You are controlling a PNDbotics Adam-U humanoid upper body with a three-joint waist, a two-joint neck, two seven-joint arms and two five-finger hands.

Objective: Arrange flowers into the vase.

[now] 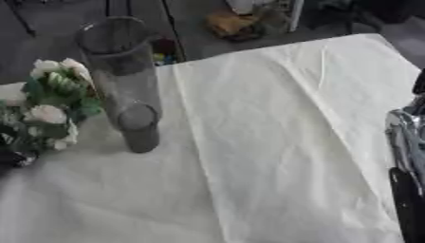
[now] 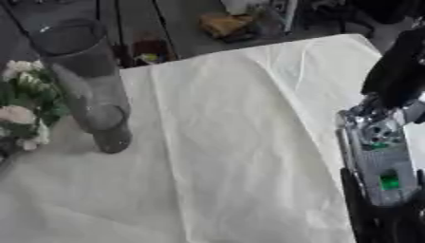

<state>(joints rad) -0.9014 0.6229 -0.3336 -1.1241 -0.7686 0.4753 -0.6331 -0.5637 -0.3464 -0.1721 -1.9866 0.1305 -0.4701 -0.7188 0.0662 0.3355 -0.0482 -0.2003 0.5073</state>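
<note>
Vase and flowers waiting near the surface's left edge.

The surface (image 1: pixel 274 142) is being covered by a creased pale cloth. A tall clear vase (image 1: pixel 124 80) is standing upright toward the far left corner, with white flowers (image 1: pixel 51 102) lying just beside it at the left edge. The right robot hand (image 2: pixel 383 166) is being kept at the right edge; whether it is released or clenched cannot be told.
</note>
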